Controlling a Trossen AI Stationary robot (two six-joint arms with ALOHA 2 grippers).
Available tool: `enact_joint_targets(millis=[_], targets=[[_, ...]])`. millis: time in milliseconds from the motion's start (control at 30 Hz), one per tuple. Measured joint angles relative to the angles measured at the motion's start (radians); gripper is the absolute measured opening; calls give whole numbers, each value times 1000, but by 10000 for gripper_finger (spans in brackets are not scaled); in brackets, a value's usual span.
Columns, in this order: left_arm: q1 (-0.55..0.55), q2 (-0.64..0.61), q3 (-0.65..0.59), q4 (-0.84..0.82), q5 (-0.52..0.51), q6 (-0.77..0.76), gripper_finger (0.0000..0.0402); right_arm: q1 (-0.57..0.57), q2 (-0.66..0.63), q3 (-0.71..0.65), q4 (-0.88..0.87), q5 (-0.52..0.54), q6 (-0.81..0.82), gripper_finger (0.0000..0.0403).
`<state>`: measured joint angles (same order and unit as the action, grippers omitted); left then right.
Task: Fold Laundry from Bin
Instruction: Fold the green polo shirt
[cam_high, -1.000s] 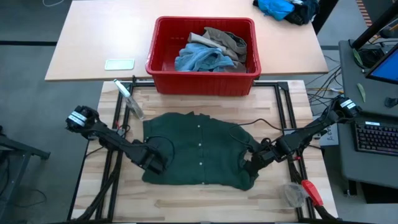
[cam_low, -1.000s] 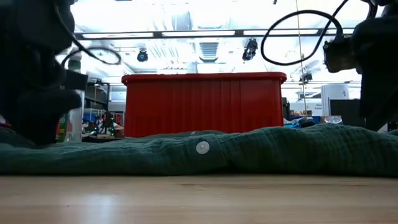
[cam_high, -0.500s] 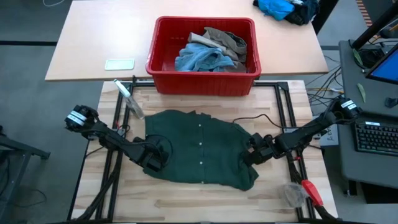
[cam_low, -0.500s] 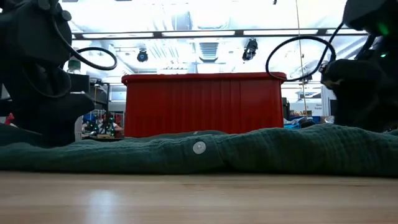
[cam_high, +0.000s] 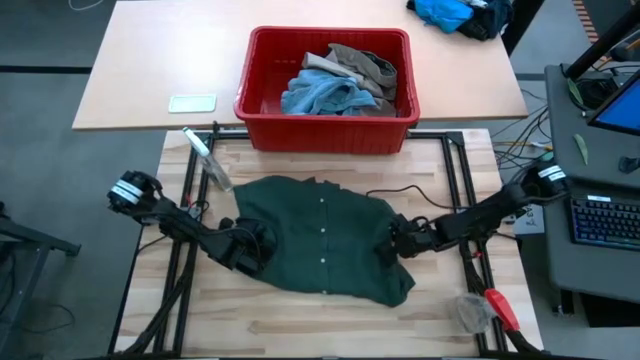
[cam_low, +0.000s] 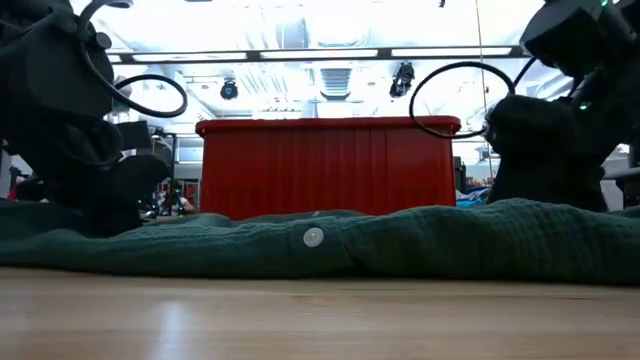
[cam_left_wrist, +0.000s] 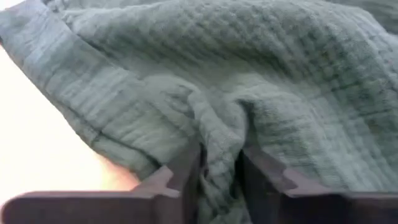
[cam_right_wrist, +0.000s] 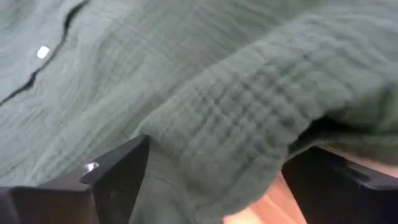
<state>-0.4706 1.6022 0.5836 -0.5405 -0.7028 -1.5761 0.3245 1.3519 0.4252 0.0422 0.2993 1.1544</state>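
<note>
On the wooden table (cam_high: 330, 318), spread flat between the two arms, lies a dark green garment (cam_high: 322, 248) with a row of small white buttons down its middle; one button (cam_low: 313, 237) shows on its near edge in the low view. The left gripper (cam_high: 252, 247) sits at the garment's left edge, and its fingers (cam_left_wrist: 186, 177) are clenched on a pinched-up fold of the green cloth. The right gripper (cam_high: 392, 243) sits at the garment's right edge, its fingers (cam_right_wrist: 118, 167) spread wide with a bulge of cloth lying between them, not pressed. Behind the garment, on the lighter table, stands the red bin (cam_high: 262, 105), holding a light blue piece (cam_high: 322, 94) and a khaki piece (cam_high: 364, 66). A bright blue cloth heap (cam_high: 444, 12) lies at the far right corner.
</note>
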Motion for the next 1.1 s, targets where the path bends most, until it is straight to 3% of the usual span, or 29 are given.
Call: enact_joint_targets(millis=[167, 467, 600, 900, 1033, 1100], targets=[[-6, 29, -2, 48, -55, 10, 11, -4, 79, 9, 112, 45, -65, 264], [-50, 36, 49, 46, -121, 82, 2, 0, 63, 26, 186, 31, -231, 29], [-104, 17, 128, -154, -129, 41, 1, 15, -44, 28, 179, 10, -298, 12], [-276, -15, 427, -829, -147, -220, 0, 90, -418, 28, 76, -13, -402, 9], [-335, -15, 549, -1018, -160, -281, 0, 118, -558, 28, 31, 10, -432, 9], [-358, -21, 591, -1029, -201, -278, 0, 127, -611, 28, 29, 15, -454, 9]])
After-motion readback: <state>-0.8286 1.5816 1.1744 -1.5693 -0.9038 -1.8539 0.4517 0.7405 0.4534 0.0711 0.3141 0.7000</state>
